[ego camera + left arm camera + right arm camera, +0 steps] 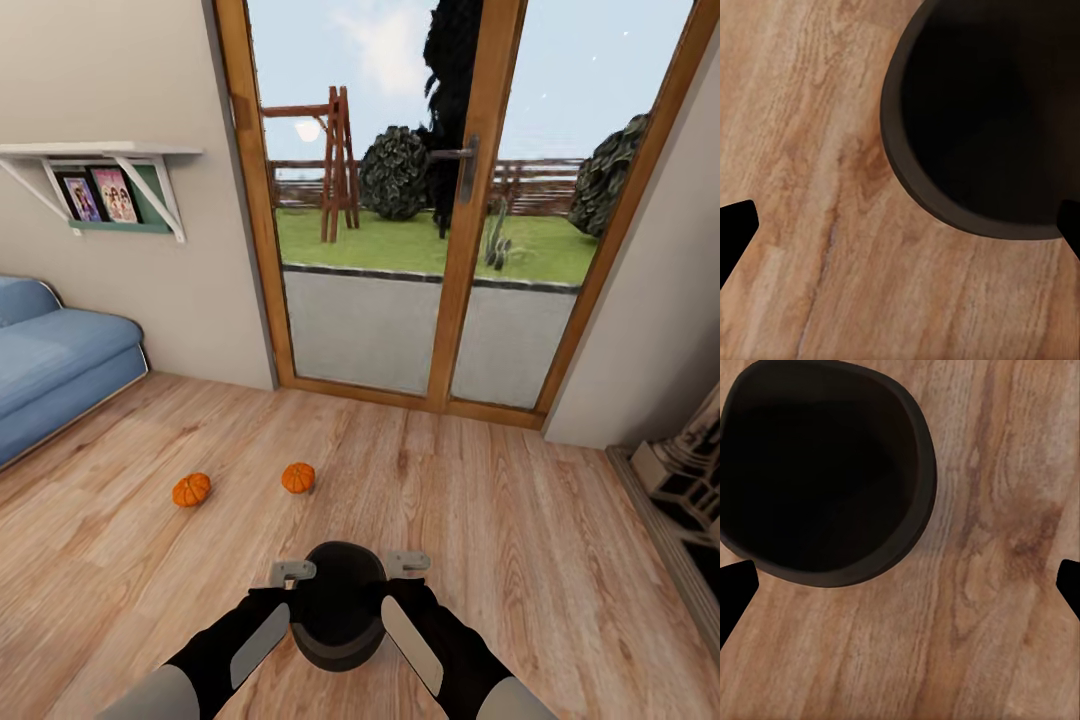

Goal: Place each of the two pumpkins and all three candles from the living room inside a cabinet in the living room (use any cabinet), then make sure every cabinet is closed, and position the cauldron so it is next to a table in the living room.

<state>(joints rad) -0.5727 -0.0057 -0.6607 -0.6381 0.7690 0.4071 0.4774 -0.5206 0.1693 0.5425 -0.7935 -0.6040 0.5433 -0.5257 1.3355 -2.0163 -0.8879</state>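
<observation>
Your cauldron (pixel 338 604) sits on the floor (pixel 520 560) dead ahead at 12 o'clock, between your left gripper (pixel 292 572) and right gripper (pixel 408 562). Two pumpkins lie beyond it: one (pixel 191 489) at 10 o'clock, the other (pixel 298 477) at 11. The sofa (pixel 55 355) stands far off at 10, the glass doors (pixel 420 200) behind everything at 12.

A blue sofa (pixel 50 365) sits at the left under a white wall shelf (pixel 100 152) holding framed pictures (pixel 98 196) — beyond, wood-framed glass doors (pixel 470 200) above the plank floor (pixel 500 520).
</observation>
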